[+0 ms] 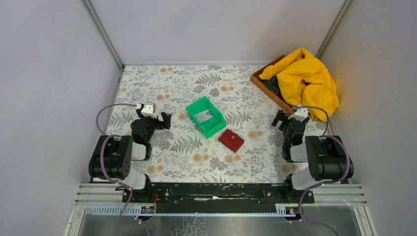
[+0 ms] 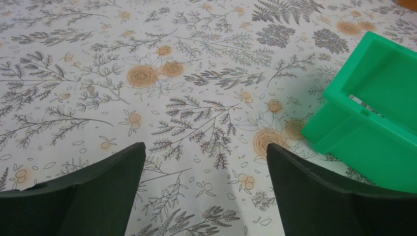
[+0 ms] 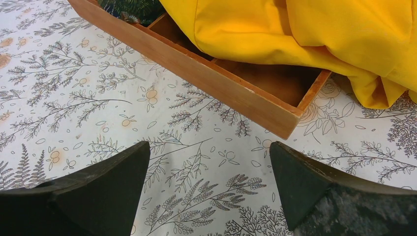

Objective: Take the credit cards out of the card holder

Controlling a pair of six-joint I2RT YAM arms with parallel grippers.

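The card holder (image 1: 231, 140), dark red and folded shut, lies flat on the flowered tablecloth just right of the green bin (image 1: 205, 116); only the top view shows it. A flat grey card-like piece (image 1: 204, 117) lies inside the bin. No other credit cards show. My left gripper (image 1: 163, 119) hovers left of the bin, pointing to the back, open and empty (image 2: 205, 146). My right gripper (image 1: 284, 119) is at the right side, well clear of the card holder, open and empty.
The bin's corner (image 2: 373, 108) sits close ahead and right of the left fingers. A wooden tray (image 3: 221, 83) with a yellow cloth (image 3: 305, 34) heaped over it stands at the back right, just beyond the right gripper. Grey walls enclose the table.
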